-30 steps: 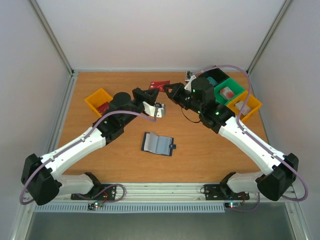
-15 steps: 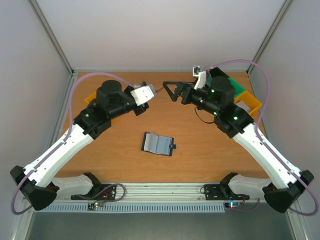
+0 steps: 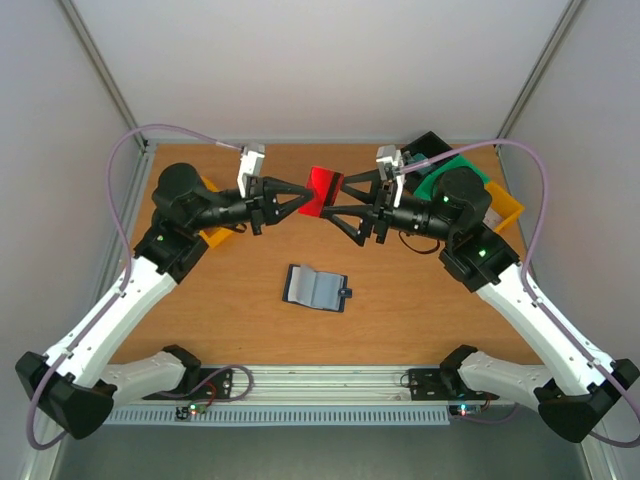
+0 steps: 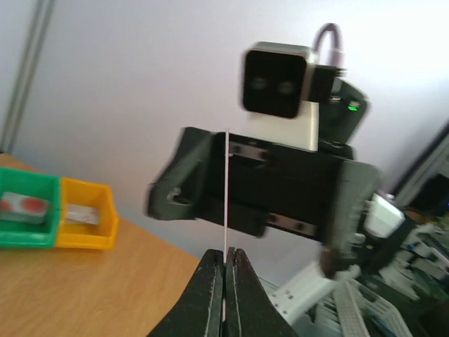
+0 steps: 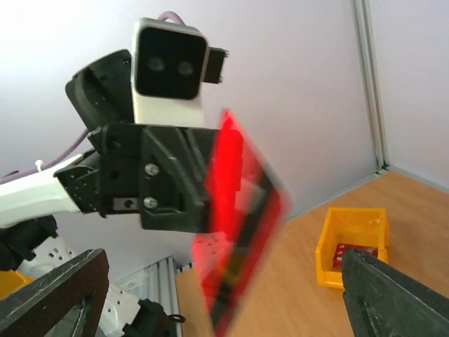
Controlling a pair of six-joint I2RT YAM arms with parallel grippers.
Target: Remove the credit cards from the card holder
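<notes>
While the left tool (image 3: 304,198) is clamped on a red credit card (image 3: 325,184) held aloft, the right tool (image 3: 338,203), jaws apart, faces the card's free end from just beside.

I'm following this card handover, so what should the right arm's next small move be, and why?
Probably close the right gripper on the red card. The left gripper pinches the card by one edge in mid-air, and the right jaws appear to stand open on either side of it, gripping nothing yet.
</notes>
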